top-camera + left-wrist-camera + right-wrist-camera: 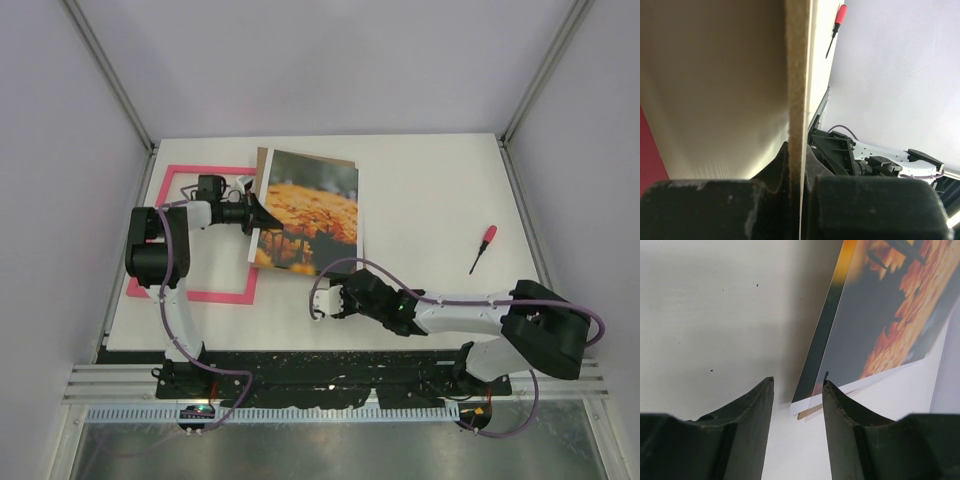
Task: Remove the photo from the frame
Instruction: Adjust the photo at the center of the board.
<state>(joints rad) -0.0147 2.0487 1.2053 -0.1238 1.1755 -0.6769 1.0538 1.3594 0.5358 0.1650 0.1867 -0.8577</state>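
The frame lies flat along the left edge of the table, its pink outline running from the far left corner toward the near edge. The photo is outside the frame. It sits just to the frame's right, around the middle of the table and nearer the far edge, with its left edge at the frame's right bar. It rests face up on a brown backing board, which peeks out at the print's far left corner.

The left gripper reaches across the frame, its fingers clenched on the left edge of the backing board. The right gripper hovers low by the near edge of the table, right at the print's near edge. Its fingers are spread with a corner of the print and its backing between them.

In the right wrist view a hazy clear sheet covers most of the print, and a white layer and a brown corner stick out below it. A red-handled screwdriver lies well apart, toward the right edge.
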